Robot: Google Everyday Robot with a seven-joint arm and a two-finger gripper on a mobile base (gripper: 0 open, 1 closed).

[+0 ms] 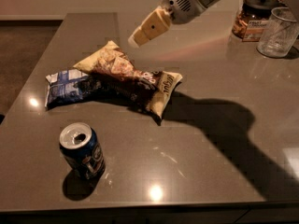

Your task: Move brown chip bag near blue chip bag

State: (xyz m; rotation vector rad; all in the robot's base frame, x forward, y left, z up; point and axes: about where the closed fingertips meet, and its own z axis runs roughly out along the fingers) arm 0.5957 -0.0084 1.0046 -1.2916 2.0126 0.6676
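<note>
Desk (210,181), grey, glossy.
- Brown chip bag (133,78): lying flat, centre-left of frame, its left part touching the blue chip bag (65,87).
- Gripper (138,38): upper centre, hanging above the brown bag, clear of it; apart or together cannot be told.
- Soda can (82,150): upright, lower left.
- Jar (251,18) and glass (278,32): upper right.
</note>
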